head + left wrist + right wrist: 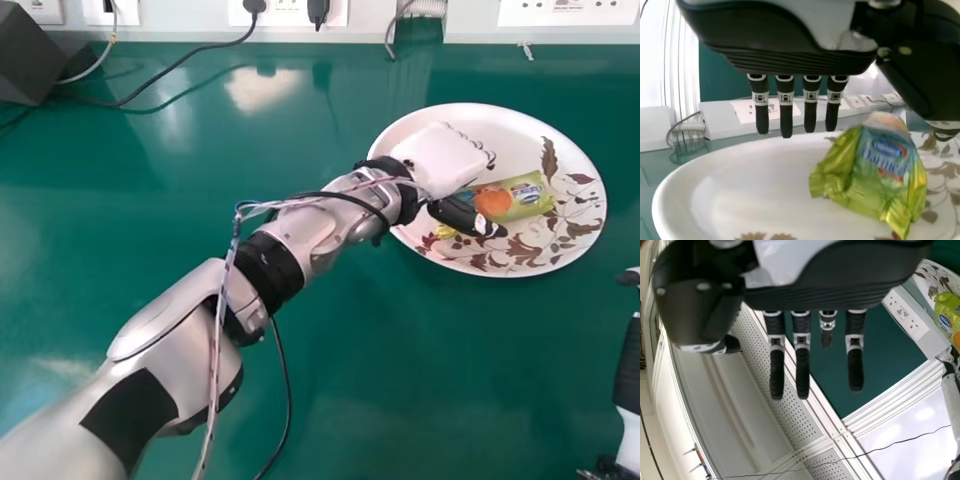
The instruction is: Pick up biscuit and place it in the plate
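Green and glossy, the counter (400, 400) carries a dark box (30, 55) in the upper left of the frame, with a black cable (180, 72) running from there to the wall sockets (290, 12) along the top. The left arm (160, 340), wires slung along it, crosses from lower left to upper right and covers the plate's near-left rim. The left robot hand (440, 160) is over the white plate (575, 240) (leaf-patterned, rather pretty), its fingers straight and apart from the thumb, hiding part of the biscuit packet (525, 197). That packet lies on the plate, right of centre in the frame, its long axis slanting gently from lower left to upper right. The right robot hand (630, 365) is at the right edge, fingers straight.
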